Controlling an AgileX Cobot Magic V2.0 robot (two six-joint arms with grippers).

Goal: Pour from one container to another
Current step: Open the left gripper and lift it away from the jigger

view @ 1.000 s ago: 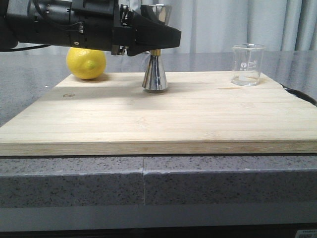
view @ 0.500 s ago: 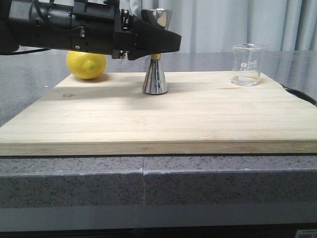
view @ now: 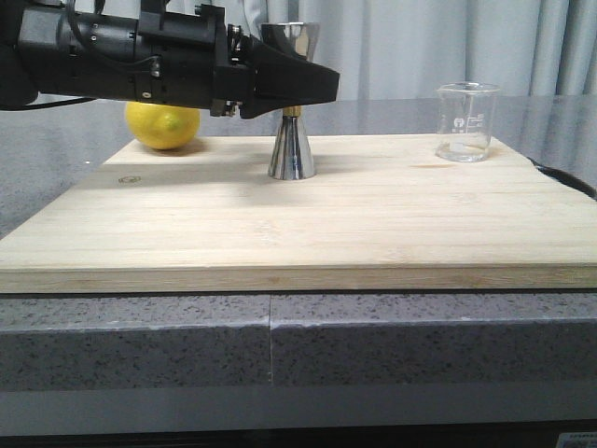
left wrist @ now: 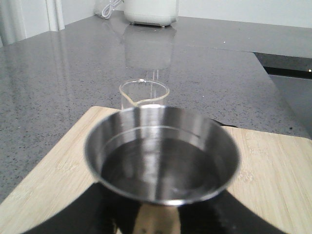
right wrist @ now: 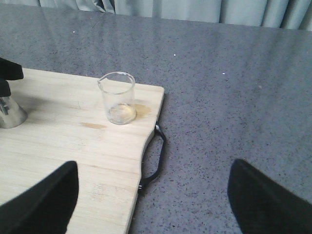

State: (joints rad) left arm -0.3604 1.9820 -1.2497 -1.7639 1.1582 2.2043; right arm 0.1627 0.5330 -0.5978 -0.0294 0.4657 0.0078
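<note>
The steel jigger (view: pixel 292 154) stands upright at the back middle of the wooden board (view: pixel 280 224). My left gripper (view: pixel 300 86) comes in from the left and is shut on its upper cup, just above the gold band. In the left wrist view the jigger's upper cup (left wrist: pixel 161 156) fills the middle, with the black fingers (left wrist: pixel 73 217) under its rim. The clear glass beaker (view: pixel 465 121) stands alone at the board's back right corner, also seen beyond the jigger (left wrist: pixel 144 95) and upright in the right wrist view (right wrist: pixel 118 99). My right gripper (right wrist: pixel 151 195) hangs open over the board's right edge, short of the beaker.
A yellow lemon (view: pixel 163 126) lies behind my left arm at the board's back left. The board's black handle (right wrist: pixel 156 161) sticks out over the grey stone counter (right wrist: pixel 234 97). A white appliance (left wrist: pixel 148 9) stands far back. The jigger's base (right wrist: pixel 9 114) shows at the edge of the right wrist view.
My left gripper's tip has sunk slightly at the jigger's upper cup and the arm behind it has sunk too. The jigger sits a touch lower. The beaker has not moved.
</note>
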